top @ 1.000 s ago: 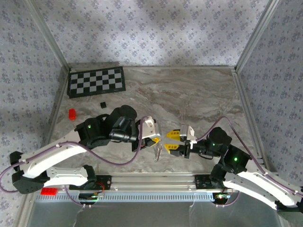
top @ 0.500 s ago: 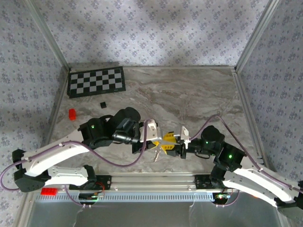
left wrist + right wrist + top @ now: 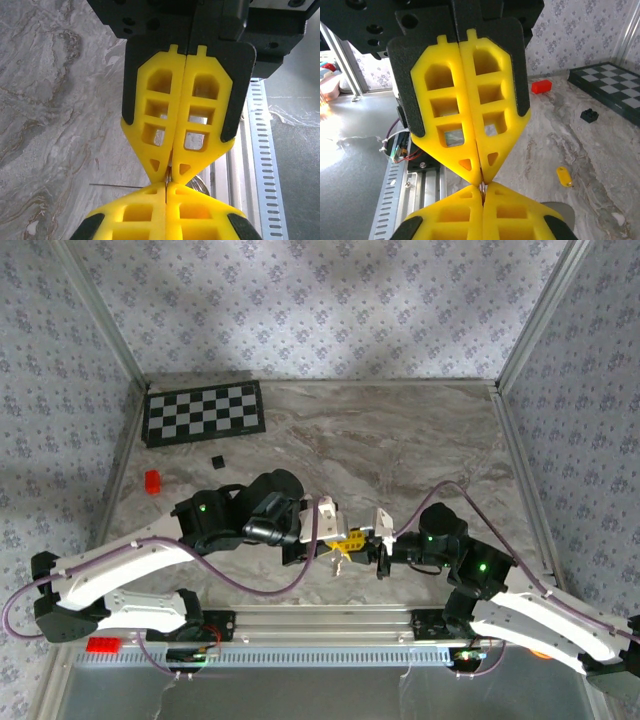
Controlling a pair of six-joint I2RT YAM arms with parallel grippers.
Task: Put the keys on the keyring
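Observation:
My left gripper (image 3: pixel 169 175) and right gripper (image 3: pixel 481 180) meet tip to tip well above the marble near the front edge, both shut. A thin silvery edge of the keyring (image 3: pixel 482 187) is pinched where the yellow fingertips touch, and the ring (image 3: pixel 170 176) also shows there from the left wrist. A rounded silver piece (image 3: pixel 201 183), probably one of the keys, hangs just behind the tips. From above, a silver key (image 3: pixel 335 562) dangles below the left gripper (image 3: pixel 340 537), with the right gripper (image 3: pixel 368 543) beside it. A yellow-headed key (image 3: pixel 563 176) lies on the marble.
A small red block (image 3: pixel 152 480) and a black cube (image 3: pixel 216 460) lie at the left, with a checkerboard mat (image 3: pixel 205 411) behind them. The metal base rail (image 3: pixel 320 625) runs just in front of the grippers. Patterned walls close in the table.
My right gripper has moved left to the left gripper's tips and has shut there. The left arm has shifted a little to the right, still shut.

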